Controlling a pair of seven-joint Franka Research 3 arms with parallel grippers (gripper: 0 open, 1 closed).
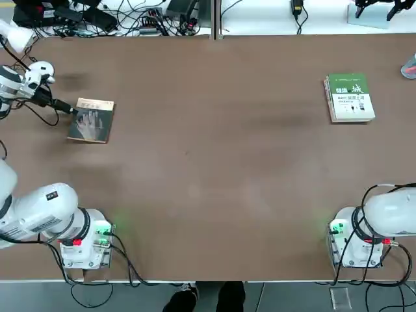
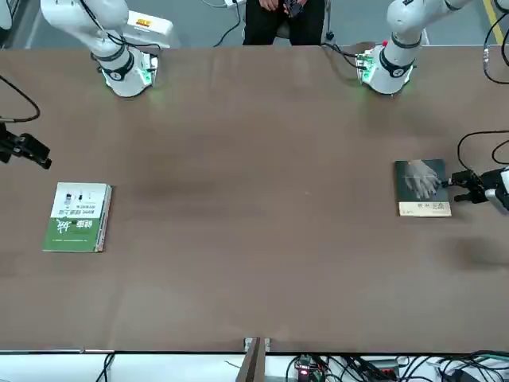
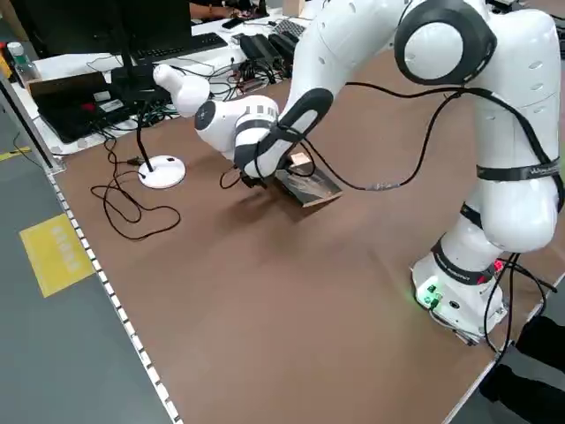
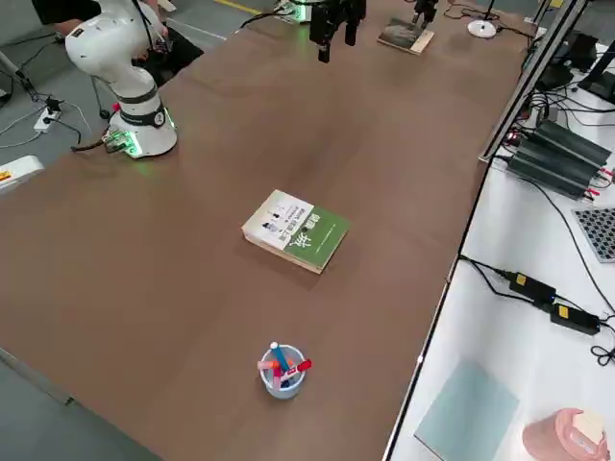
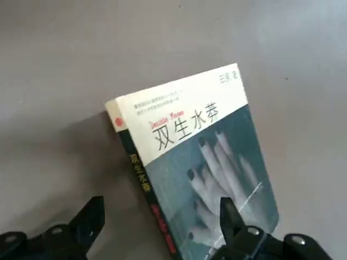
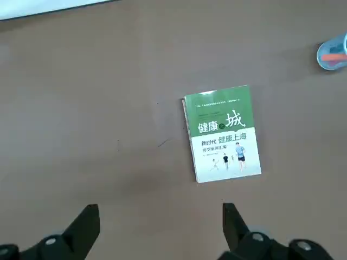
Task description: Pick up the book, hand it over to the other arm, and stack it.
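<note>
A: Where's the book (image 1: 91,121)?

B: Flat on the table (image 1: 214,169), left side of the overhead frame, hand picture up.

A: And the left gripper (image 1: 67,108)?

B: Low at the book's edge, fingers spread wide around its spine end, nothing clamped.

A: The right gripper (image 6: 157,230)?

B: Raised, fingers apart, empty, above the green-and-white book (image 1: 349,97) at the upper right.

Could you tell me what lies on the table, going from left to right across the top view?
Left gripper at the book's edge → dark hand-cover book → green-and-white book → pen cup at the right edge.
</note>
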